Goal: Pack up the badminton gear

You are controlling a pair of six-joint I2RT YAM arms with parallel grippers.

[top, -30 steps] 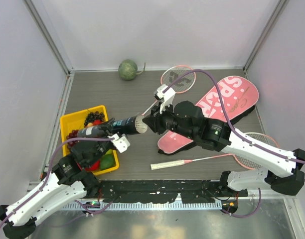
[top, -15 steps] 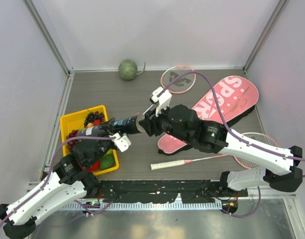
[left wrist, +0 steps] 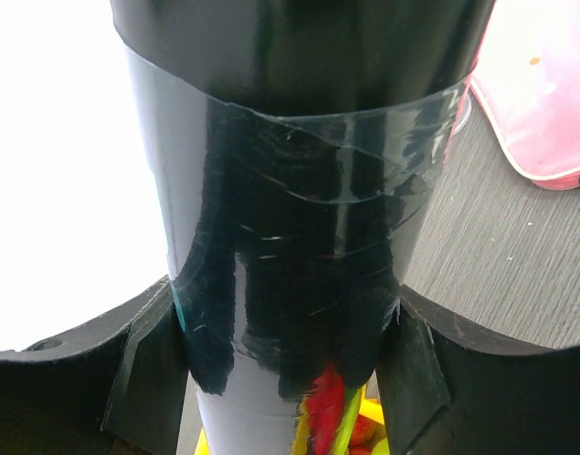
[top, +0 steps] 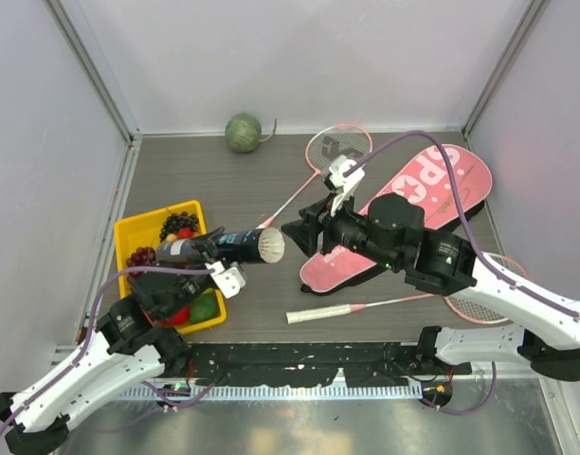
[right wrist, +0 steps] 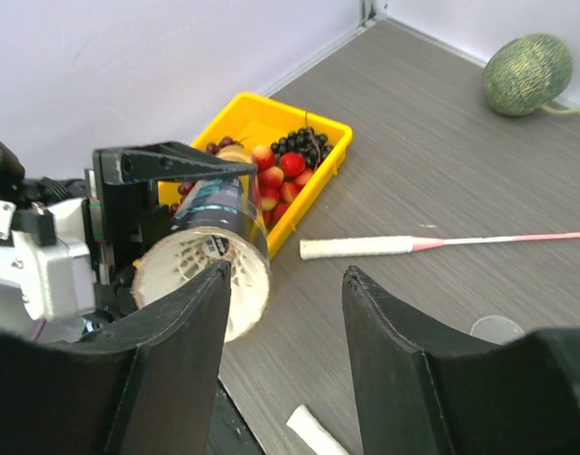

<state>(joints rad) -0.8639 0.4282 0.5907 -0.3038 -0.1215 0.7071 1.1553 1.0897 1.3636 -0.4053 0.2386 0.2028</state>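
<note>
The left gripper is clamped round the long black tube. The tube lies level above the right-hand rim of the yellow tray, with its open mouth pointing away from the tray. A white feather shuttlecock sits in that mouth. Just past the mouth, on the side away from the tray, the right gripper hangs with its fingers spread, nothing between them, clear of the tube. To the right of the tray's near corner lies one pink-framed racket, its white handle end toward the tray. The second racket lies farther off, toward the back right. The pink bag lies well apart from the tray, beyond the right gripper. A green melon rests behind the tray by the back wall.
</note>
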